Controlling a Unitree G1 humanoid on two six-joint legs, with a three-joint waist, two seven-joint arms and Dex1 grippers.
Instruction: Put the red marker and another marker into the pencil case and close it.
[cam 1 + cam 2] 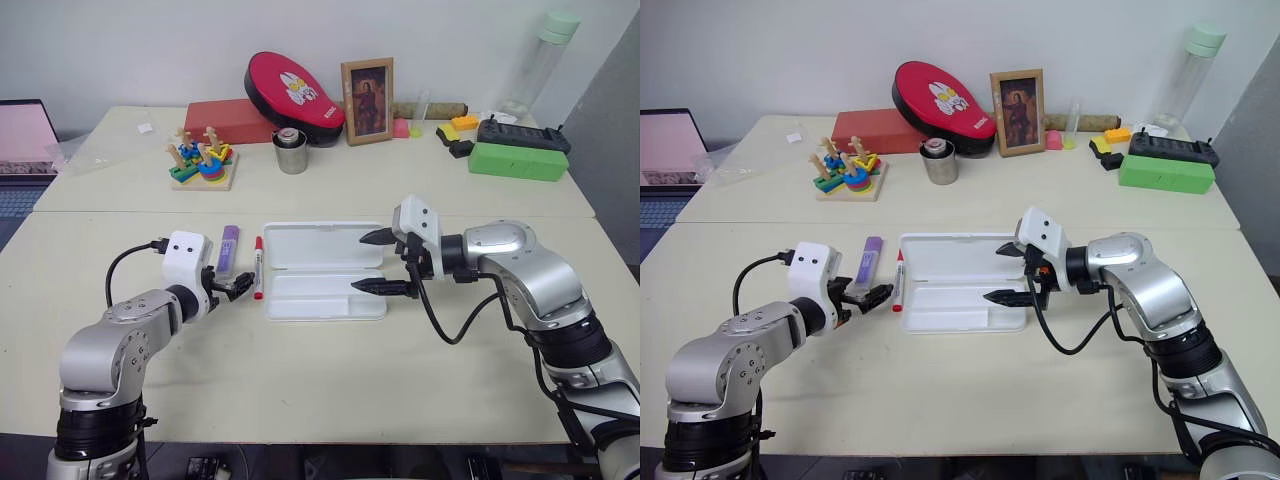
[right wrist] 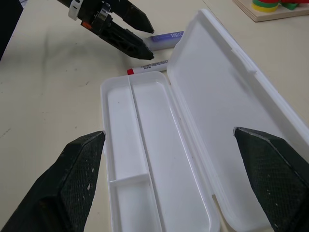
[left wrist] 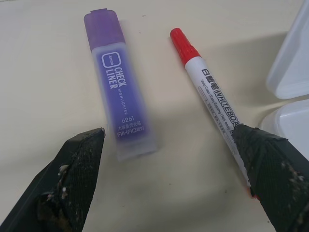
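The white pencil case lies open in the middle of the table, its lid folded back flat and its divided tray empty. The red marker lies on the table just left of the case, and the purple highlighter lies left of it. My left gripper is open, low over the table just in front of both pens; its right finger tip overlaps the red marker, and the highlighter lies between the fingers' lines. My right gripper is open at the case's right end, pointing left over it.
Along the back of the table stand a red oval case with a rabbit, a framed picture, a metal cup, a wooden stacking toy, a red box and a green block. A laptop sits at far left.
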